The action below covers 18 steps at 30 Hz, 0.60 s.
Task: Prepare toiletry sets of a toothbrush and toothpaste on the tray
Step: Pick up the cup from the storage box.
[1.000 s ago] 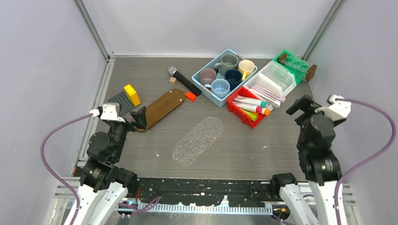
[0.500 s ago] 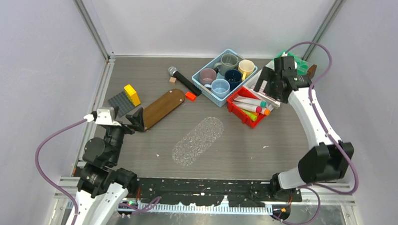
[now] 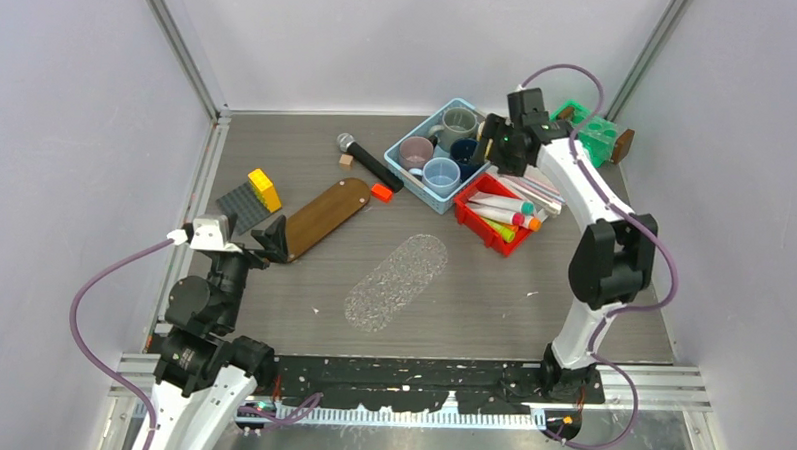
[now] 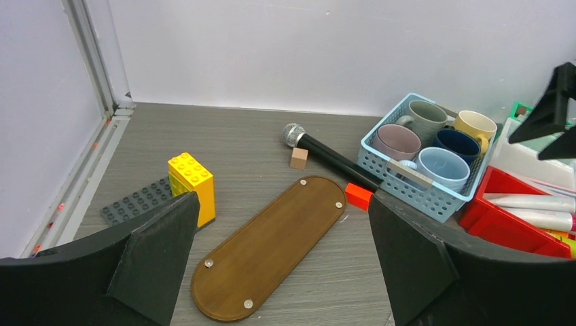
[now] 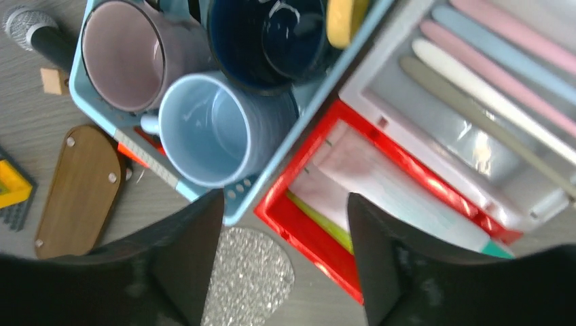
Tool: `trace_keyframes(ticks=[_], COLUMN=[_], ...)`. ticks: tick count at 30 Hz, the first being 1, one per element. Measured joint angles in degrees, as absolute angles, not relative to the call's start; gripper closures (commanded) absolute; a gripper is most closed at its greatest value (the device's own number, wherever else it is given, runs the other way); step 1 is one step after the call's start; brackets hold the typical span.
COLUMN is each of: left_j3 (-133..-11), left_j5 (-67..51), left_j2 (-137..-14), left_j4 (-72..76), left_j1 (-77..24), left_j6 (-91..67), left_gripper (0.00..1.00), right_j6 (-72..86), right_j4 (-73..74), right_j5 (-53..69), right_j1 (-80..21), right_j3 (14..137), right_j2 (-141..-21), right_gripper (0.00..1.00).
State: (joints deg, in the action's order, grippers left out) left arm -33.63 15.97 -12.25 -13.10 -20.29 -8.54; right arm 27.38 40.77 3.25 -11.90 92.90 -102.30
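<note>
Pastel toothbrushes lie in a clear bin at the back right; they also show in the right wrist view. Toothpaste tubes lie in a red bin, white and green ones below my right wrist camera. A brown oval wooden tray and a glittery oval tray lie mid-table. My right gripper is open and empty, high over the mug basket and the red bin's edge. My left gripper is open and empty at the brown tray's near end.
A light blue basket holds several mugs. A black microphone, a small wooden cube and a red block lie near it. A yellow brick sits on a grey baseplate. A green holder stands back right.
My right arm has swung from the right side out and back-left, past the toothbrush bin, to above the mug basket. My left arm shifted slightly early on, then stayed put.
</note>
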Motion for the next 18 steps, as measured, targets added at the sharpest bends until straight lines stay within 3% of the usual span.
trace_keyframes(ticks=[3, 7, 18], left_j3=[-33.6, -33.6, -33.6], left_j5=[16.0, 16.0, 16.0], left_j2=[-12.3, -12.8, -13.7], left_j4=[-13.1, -13.1, -13.1], left_j1=[-20.3, -20.3, -20.3], left_j6=[-8.5, -8.5, -8.5], left_gripper=[0.0, 0.0, 0.0], right_j6=[27.2, 27.1, 27.2], right_j4=[41.0, 42.4, 48.3], right_j5=[-0.6, -5.0, -9.8], right_j1=[-14.5, -17.4, -21.5], right_j3=[98.7, 104.4, 115.2], right_j2=[-107.4, -113.3, -124.6], right_gripper=[0.46, 0.51, 0.53])
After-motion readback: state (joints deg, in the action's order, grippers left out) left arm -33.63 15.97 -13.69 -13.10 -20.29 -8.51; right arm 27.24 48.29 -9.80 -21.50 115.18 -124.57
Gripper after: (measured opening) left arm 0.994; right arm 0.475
